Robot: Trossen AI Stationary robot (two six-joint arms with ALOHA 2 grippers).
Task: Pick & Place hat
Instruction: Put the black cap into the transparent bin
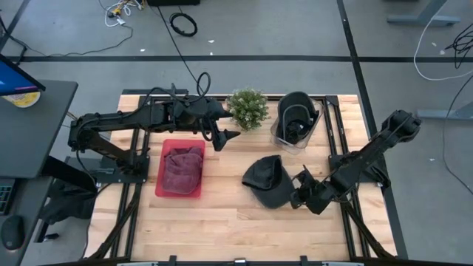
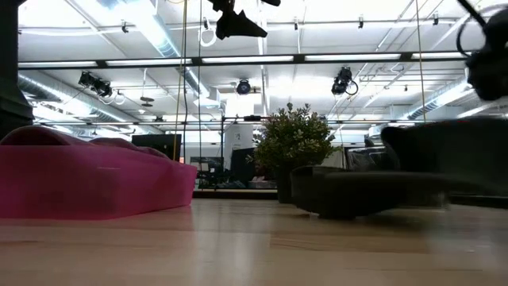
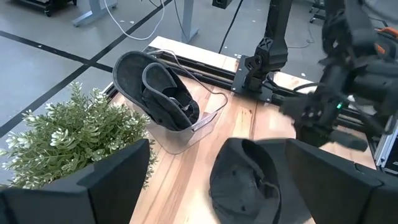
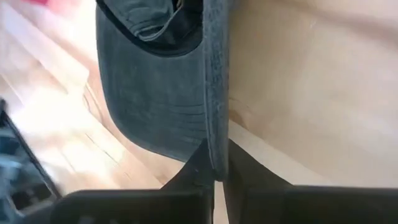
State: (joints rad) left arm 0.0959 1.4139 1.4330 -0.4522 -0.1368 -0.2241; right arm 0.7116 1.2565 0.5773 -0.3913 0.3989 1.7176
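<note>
Right gripper [image 1: 301, 196] pinches shut on the dark hat's [image 1: 267, 181] brim on the table – grasped, not yet lifted or placed; left gripper [image 1: 222, 137] hovers open

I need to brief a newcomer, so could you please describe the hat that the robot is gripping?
On the wooden table, look right of the red tray. The dark cap lies there, its brim pinched by the right gripper; two other caps sit in a clear bin.

No text, label, brand, number or sign can be read in any view.
</note>
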